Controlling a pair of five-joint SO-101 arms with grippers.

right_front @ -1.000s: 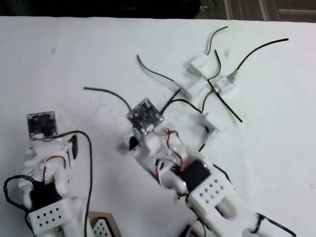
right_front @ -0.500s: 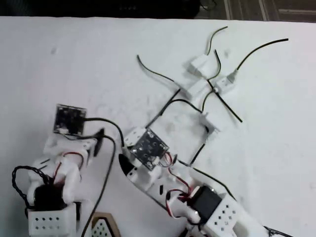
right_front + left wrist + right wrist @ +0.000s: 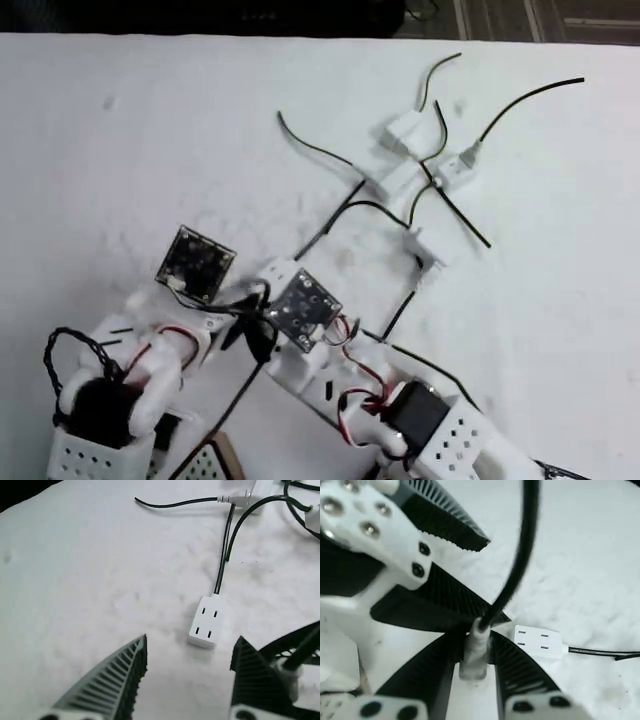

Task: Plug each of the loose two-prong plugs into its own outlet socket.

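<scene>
My right gripper is shut on a pale two-prong plug whose black cord runs up out of the jaws. Just beyond it lies a white outlet socket block with two slot pairs facing up. My left gripper is open, its ribbed fingers on either side of that same block and short of it. In the high view the block lies between both arms' camera boards, with the two grippers meeting just in front of it.
Further back on the white table lie more white plugs and socket blocks tangled with black cords, and one small plug. A brown box corner sits at the near edge.
The right arm has drawn back toward the near edge with the plug and its cord. The left arm has swung right, toward the socket block and the right gripper.
</scene>
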